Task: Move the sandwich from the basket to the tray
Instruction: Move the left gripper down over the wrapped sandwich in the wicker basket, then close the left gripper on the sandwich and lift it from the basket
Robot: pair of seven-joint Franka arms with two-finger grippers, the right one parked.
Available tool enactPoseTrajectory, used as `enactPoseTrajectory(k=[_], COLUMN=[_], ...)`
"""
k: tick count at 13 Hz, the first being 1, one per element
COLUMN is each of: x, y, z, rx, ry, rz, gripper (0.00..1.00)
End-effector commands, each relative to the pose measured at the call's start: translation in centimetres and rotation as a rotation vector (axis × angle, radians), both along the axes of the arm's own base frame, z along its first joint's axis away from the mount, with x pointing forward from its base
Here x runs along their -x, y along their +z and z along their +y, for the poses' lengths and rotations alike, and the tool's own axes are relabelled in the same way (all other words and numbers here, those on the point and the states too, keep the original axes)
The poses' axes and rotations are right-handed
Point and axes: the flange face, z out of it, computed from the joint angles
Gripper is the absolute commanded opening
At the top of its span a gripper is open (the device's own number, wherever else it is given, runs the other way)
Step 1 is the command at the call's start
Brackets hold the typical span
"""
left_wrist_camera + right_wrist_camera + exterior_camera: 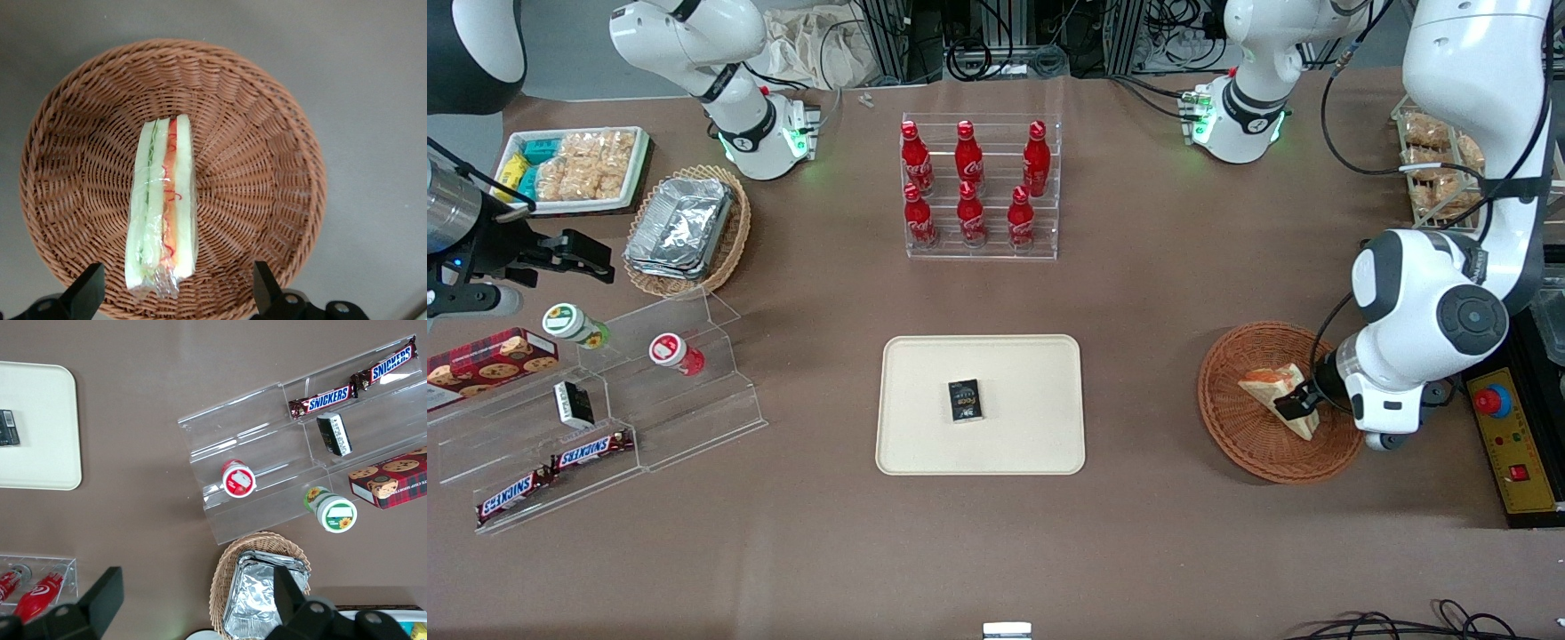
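Over the basket (1232, 418), toward the working arm's end of the surface (1156, 293), the gripper (1296, 402) hangs high with its jaws released, one finger on each side of the sandwich (1272, 388) and neither touching it in the wrist view. Inside the basket (267, 173), the sandwich (163, 200) lies on its edge, green and orange-red filling layers facing up. Well apart, near the surface's middle, the tray (1032, 427) holds a small black packet (965, 400). Farther from the front camera, a clear rack carries six red bottles (971, 185).
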Motion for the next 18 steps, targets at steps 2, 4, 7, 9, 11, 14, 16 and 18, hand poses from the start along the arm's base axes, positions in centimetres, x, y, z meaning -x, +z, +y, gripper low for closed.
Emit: enactPoseTrajectory(k=[2, 4, 7, 9, 11, 14, 16, 18], x=[1.5, 2.2, 2.4, 2.5, 2.5, 1.9, 0.8, -0.4], y=[-2.4, -4.6, -6.4, -7.3, -8.4, -7.6, -5.7, -1.4], z=[0.4, 0.3, 0.4, 0.3, 0.3, 0.2, 0.4, 0.6], rx=[-0.004, 0.000, 0.003, 0.005, 0.007, 0.006, 0.010, -0.001], ry=[0.022, 0.020, 0.022, 0.020, 0.021, 0.005, 0.029, 0.030], rz=[-0.010, 0.008, 0.035, 0.049, 0.075, 0.053, 0.030, 0.074], gripper=[1.00, 1.00, 1.00, 0.96, 0.31, 0.00, 0.00, 0.00])
